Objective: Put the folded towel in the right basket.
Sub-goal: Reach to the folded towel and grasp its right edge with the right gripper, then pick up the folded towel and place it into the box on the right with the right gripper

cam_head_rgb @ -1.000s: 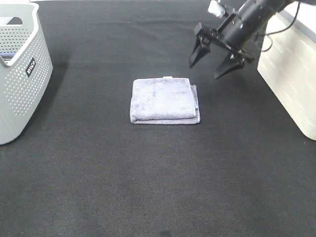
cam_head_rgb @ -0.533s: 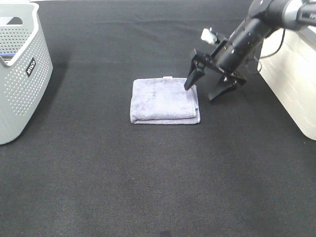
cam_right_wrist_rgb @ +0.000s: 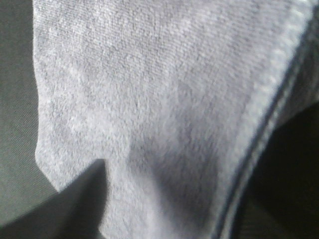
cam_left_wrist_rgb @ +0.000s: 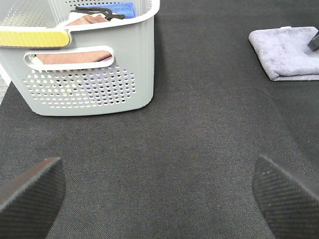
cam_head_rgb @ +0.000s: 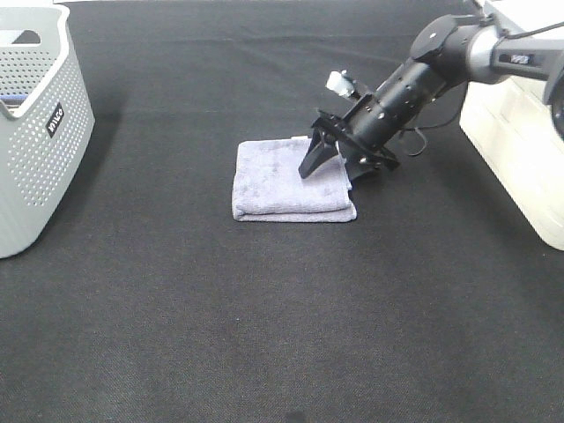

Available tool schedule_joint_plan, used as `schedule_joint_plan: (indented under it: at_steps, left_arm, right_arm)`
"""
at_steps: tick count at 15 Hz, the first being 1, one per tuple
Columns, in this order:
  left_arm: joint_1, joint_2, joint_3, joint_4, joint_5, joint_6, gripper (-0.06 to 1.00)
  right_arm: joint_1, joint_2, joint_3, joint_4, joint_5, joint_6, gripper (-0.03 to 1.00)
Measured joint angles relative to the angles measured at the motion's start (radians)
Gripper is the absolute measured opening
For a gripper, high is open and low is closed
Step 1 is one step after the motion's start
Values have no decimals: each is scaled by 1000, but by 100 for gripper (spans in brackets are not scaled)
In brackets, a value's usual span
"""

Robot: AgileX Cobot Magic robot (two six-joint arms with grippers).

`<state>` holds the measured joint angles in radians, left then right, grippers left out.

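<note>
Centrally on the black, finely woven table lies the folded towel, pale lilac-grey and flat. The right arm reaches down at its right side, right jaws spread wide and gripping nothing, one finger on the towel's top, the other just off its edge. The left jaws gape empty over the table near the grey perforated basket. The white right basket stands at the table's right edge, well apart from the towel

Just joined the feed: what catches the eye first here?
The black right gripper, fingers spread, sits at the right edge of the grey folded towel in the middle. Then the perforated left basket, already holding items, far left, and the white right basket far right.
</note>
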<state>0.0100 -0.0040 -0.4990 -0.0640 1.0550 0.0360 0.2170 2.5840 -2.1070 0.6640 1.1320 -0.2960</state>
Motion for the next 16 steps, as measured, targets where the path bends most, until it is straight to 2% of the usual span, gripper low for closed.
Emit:
schedule_joint_plan:
  at_steps: [2, 3, 6, 13, 16]
  left_arm:
    - [0, 0, 0, 0, 0, 0, 97]
    - [0, 0, 0, 0, 0, 0, 97]
    - [0, 0, 0, 0, 0, 0, 97]
    - [0, 0, 0, 0, 0, 0, 97]
    - [0, 0, 0, 0, 0, 0, 97]
  right_arm:
    - [-1, 9, 0, -12, -20, 18, 20]
    - [-1, 9, 0, -20, -20, 26, 9]
    - [-1, 2, -8, -29, -12, 26, 10]
    - [-1, -202, -112, -61, 42, 25, 10]
    - [-1, -342, -116, -132, 52, 25, 10]
